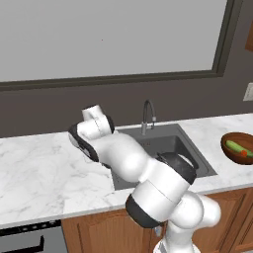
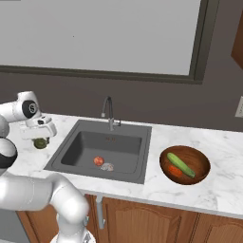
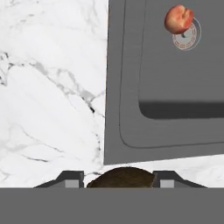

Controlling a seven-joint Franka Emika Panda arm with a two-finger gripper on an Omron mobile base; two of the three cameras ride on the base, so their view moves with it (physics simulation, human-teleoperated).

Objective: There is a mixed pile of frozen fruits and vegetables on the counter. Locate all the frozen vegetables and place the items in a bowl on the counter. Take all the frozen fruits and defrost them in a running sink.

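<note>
Dark green round fruit lifted above counter left of sink, gripper holding it. Jaws flanking it. Apple lying by drain, awaiting water.

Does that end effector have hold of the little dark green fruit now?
Yes. The end effector already holds the dark green fruit above the counter, left of the sink, its fingers either side of it.

The arm reaches left, its claw pointing down with fingers part-spread.
</note>
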